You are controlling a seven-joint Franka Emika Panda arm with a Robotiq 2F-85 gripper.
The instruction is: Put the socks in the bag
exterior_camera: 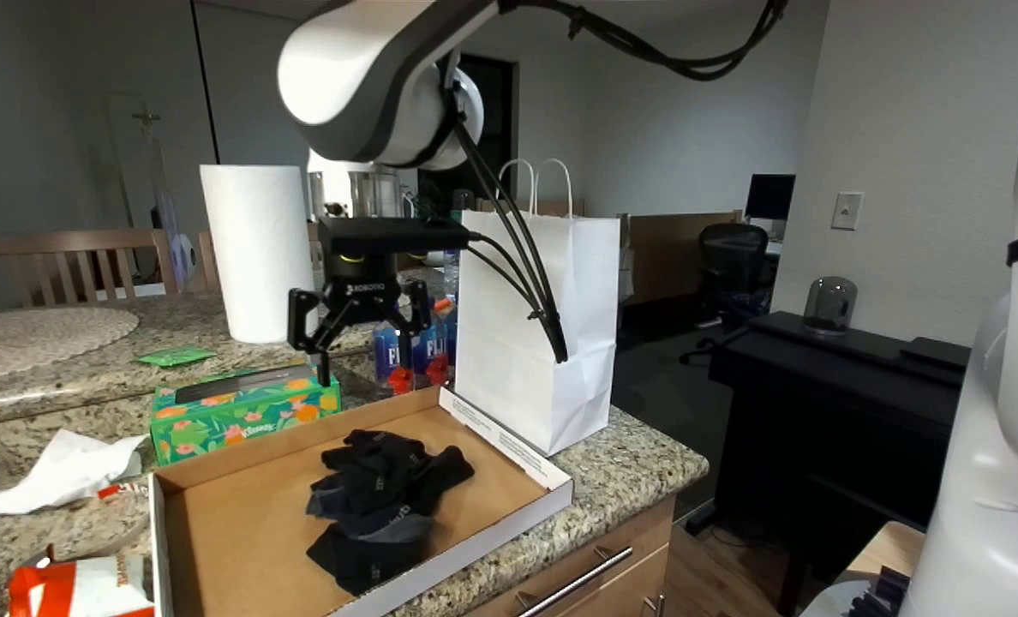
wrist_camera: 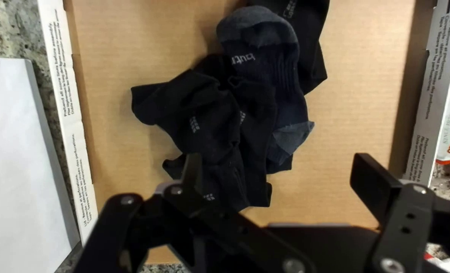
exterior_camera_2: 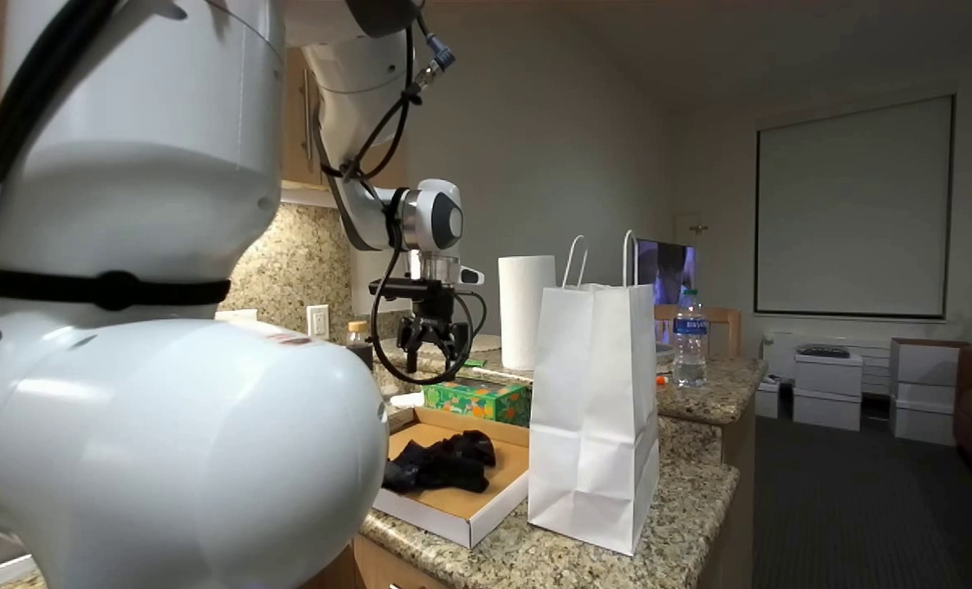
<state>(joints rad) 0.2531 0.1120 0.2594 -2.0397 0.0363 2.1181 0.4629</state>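
Socks (exterior_camera: 379, 497) lie heaped in the cardboard tray (exterior_camera: 235, 518) beside the bag (exterior_camera: 502, 343), so with my gripper (exterior_camera: 364, 366) wide and empty above, I'd centre it over them before lowering to pinch a fold.

inside of bag (exterior_camera_2: 592, 417) unseen

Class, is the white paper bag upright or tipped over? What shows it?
Upright: in both exterior views the bag stands on the counter, its handles pointing up.

The arm (exterior_camera: 363, 81) arches over, its pincer (exterior_camera: 364, 367) pointing downward, spread wide.
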